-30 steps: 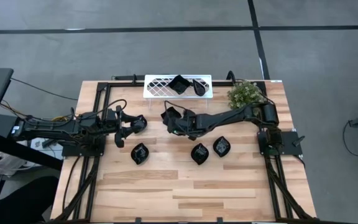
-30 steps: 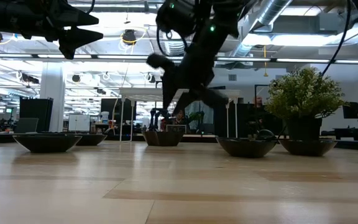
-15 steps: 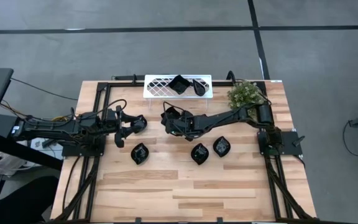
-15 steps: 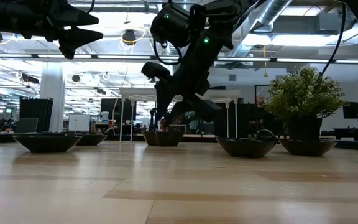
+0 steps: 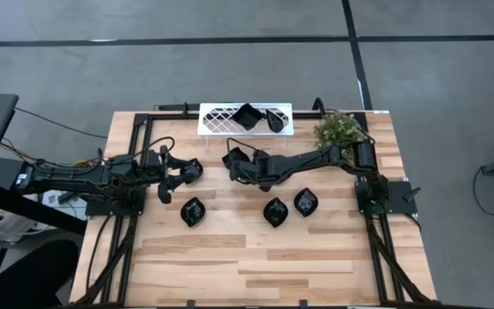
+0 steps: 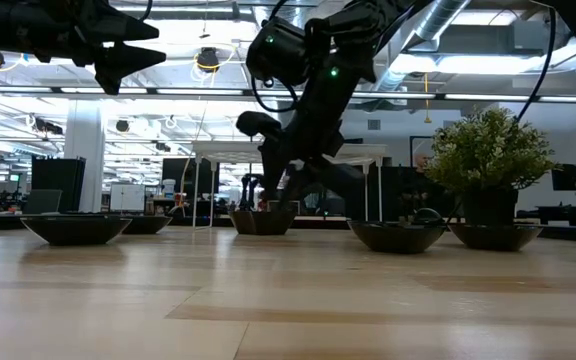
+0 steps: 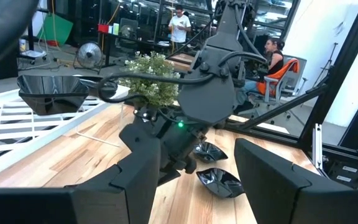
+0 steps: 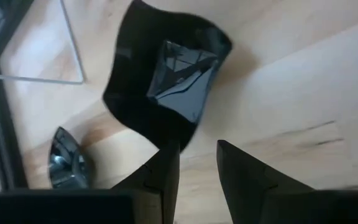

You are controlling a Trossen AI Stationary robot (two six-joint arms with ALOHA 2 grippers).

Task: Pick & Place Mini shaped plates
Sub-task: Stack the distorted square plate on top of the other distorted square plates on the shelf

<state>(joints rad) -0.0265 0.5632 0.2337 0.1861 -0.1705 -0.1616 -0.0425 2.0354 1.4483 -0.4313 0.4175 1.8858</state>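
Overhead, the left gripper (image 5: 191, 170) hovers with fingers spread wide and nothing between them, above a plate (image 5: 193, 211) on the table. Right of it, the right gripper (image 5: 232, 159) hovers above a wavy square plate (image 8: 166, 78); the wrist camera shows no grip yet. Two plates (image 5: 274, 211) lie further right, and two more sit in the tray (image 5: 217, 120) behind.

Even overhead light is seen on the bench (image 5: 256, 257), with soft short shadows. In the low view the arms are backlit to silhouettes by bright ceiling strip lights (image 6: 168, 92). Window glare is reflected on a glossy wavy-edged square plate (image 8: 166, 74). Nearby dark fingers (image 8: 244, 177) are blurred.
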